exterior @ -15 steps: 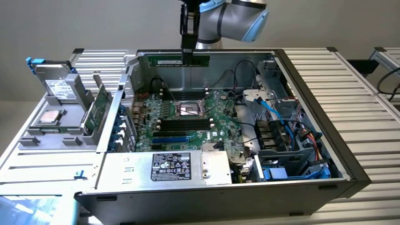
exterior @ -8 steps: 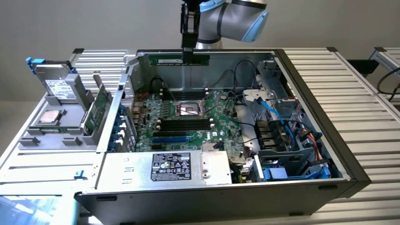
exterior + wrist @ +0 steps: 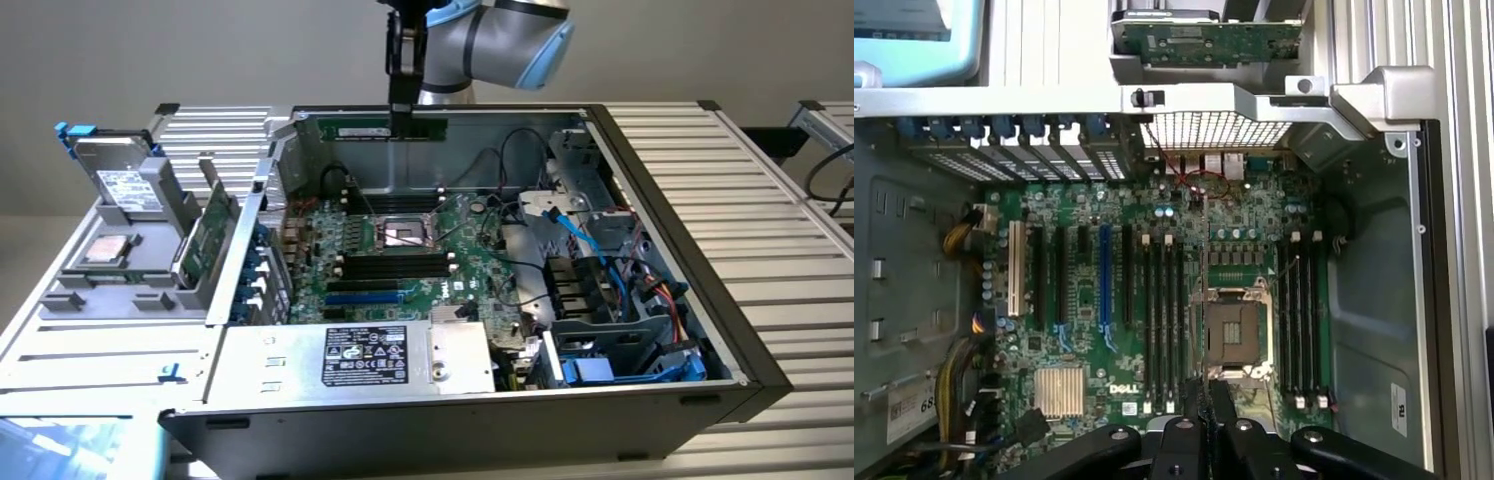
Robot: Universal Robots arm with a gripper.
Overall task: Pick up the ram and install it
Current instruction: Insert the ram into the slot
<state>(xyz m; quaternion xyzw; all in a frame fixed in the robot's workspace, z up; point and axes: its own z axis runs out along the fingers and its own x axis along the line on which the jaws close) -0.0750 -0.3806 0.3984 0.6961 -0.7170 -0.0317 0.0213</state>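
Observation:
The ram (image 3: 384, 128), a narrow green stick, hangs level above the back of the open computer case (image 3: 747, 330). My gripper (image 3: 400, 118) comes down from above and is shut on the stick's middle. Below on the green motherboard (image 3: 454, 260) lie long black memory slots (image 3: 390, 268) in front of the CPU socket (image 3: 404, 233), and more slots (image 3: 400, 203) behind it. In the wrist view my gripper (image 3: 1204, 425) shows dark fingers (image 3: 1182, 440), and the ram (image 3: 1206, 300) appears edge-on as a thin line between the slot banks (image 3: 1164, 320) and the CPU socket (image 3: 1234, 335).
A broader green expansion card (image 3: 207, 235) stands in a grey holder left of the case in the exterior view, with a drive (image 3: 127, 185) behind it. The power supply (image 3: 380, 355) sits at the case front. Blue cables (image 3: 587, 240) and a drive cage fill the exterior view's right side.

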